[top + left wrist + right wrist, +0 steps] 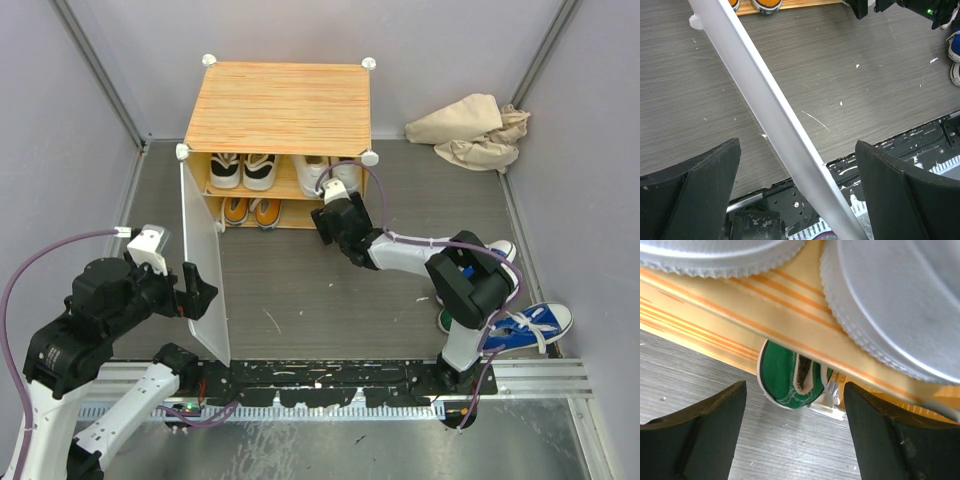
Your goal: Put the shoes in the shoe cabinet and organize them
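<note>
Orange wood grain tops the cabinet (pixel 280 100) at the far middle of the table (pixel 330 300). Its white door (pixel 205 270) is swung open toward the arms. On the upper shelf stand a black-and-white pair (pixel 243 170) and a white pair (pixel 325 175). An orange pair (pixel 250 210) sits on the lower shelf. The right wrist view shows a green shoe (pixel 785 377) tucked under the shelf edge.

The left claw (pixel 195 290) is spread wide, one finger on each side of the door's edge, gripping nothing. The right claw (pixel 335 215) is at the cabinet's front right, also wide and empty, with the green shoe just beyond it. A blue shoe (pixel 530 325) lies on the table beside the right arm's base. A beige cloth (pixel 470 130) is in the far right corner.
</note>
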### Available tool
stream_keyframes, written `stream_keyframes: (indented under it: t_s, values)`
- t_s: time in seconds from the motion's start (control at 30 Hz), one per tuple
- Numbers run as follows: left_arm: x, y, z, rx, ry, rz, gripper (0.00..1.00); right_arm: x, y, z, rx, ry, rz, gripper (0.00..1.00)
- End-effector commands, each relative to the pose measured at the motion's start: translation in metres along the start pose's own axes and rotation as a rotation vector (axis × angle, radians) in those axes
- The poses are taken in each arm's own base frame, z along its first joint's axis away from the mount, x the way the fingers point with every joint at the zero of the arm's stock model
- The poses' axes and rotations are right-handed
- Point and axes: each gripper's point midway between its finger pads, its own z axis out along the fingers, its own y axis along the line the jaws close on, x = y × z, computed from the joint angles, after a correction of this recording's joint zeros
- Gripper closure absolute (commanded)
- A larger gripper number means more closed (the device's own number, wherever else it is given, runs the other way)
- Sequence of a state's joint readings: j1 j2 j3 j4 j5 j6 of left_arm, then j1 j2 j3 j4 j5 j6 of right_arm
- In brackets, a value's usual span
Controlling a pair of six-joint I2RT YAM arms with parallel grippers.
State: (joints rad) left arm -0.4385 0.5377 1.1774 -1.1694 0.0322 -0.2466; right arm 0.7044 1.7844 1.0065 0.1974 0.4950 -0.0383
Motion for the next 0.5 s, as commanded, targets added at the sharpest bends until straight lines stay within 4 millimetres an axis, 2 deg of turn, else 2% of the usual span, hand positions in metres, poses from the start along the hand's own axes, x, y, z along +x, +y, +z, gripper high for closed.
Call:
stream_keyframes:
  t_s: [0.0, 0.1, 0.27, 0.47]
  values:
    - [-0.008, 0.01, 0.01, -0.061, -0.024, 0.007, 0.02, -0.053, -0.014, -0.023, -0.02, -0.143, 0.138, 0.15]
    - [-0.008, 0.01, 0.01, -0.058, -0.025, 0.005, 0.02, -0.055, -0.003, -0.041, -0.118, -0.097, 0.165, 0.13]
    - [-0.008, 0.01, 0.007, -0.055, -0.034, 0.004, 0.02, -0.03, -0.003, -0.085, -0.182, 0.043, 0.241, 0.08]
    - [-0.008, 0.006, 0.005, -0.033, -0.05, 0.006, 0.02, 0.033, -0.038, -0.138, -0.063, 0.247, 0.308, 0.05]
